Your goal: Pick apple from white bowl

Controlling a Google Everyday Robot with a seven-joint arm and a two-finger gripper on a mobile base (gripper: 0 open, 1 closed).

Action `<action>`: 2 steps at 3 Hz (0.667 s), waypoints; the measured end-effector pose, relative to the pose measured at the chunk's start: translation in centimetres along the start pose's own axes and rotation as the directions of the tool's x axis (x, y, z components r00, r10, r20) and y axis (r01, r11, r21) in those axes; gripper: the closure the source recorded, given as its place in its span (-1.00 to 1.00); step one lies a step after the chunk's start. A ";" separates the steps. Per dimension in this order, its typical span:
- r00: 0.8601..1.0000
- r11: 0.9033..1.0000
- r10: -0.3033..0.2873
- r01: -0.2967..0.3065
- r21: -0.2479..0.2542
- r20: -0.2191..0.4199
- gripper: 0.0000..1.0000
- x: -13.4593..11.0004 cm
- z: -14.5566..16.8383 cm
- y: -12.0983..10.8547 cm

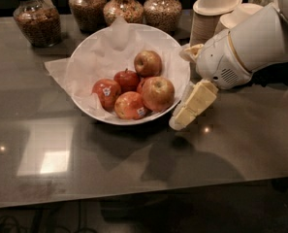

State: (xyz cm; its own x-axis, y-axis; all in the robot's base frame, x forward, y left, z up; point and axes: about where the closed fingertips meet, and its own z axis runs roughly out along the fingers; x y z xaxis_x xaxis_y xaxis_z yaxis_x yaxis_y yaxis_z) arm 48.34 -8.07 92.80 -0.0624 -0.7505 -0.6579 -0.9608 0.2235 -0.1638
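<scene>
The white bowl (80,67), wide and lined with crinkled white paper, stands on the dark table. It holds several apples. The largest apple (158,93), dull red with a yellow-green blush, lies at the bowl's right front. A smaller yellow-red apple (147,63) lies behind it. Deeper red apples with stickers (106,92) lie to its left. My gripper (181,87) is just right of the bowl's rim, beside the largest apple. It is open and empty, with one cream finger (194,103) pointing down towards the table.
Glass jars of grain (37,21) and more jars (124,8) stand behind the bowl. Stacks of small beige disposable bowls (214,11) stand at the back right, behind my white arm (250,47). The table's front edge (134,195) runs along the bottom.
</scene>
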 end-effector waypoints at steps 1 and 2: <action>0.999 1.000 -0.007 0.008 -0.028 0.041 -1.00 -0.5 1.0 0.0; 0.997 0.999 -0.012 0.015 -0.047 0.082 -1.00 -0.9 1.4 0.1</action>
State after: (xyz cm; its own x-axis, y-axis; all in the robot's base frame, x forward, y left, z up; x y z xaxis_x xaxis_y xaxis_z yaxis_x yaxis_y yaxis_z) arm 48.65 -6.48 92.39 -0.0289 -0.6995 -0.7141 -0.9734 0.1822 -0.1391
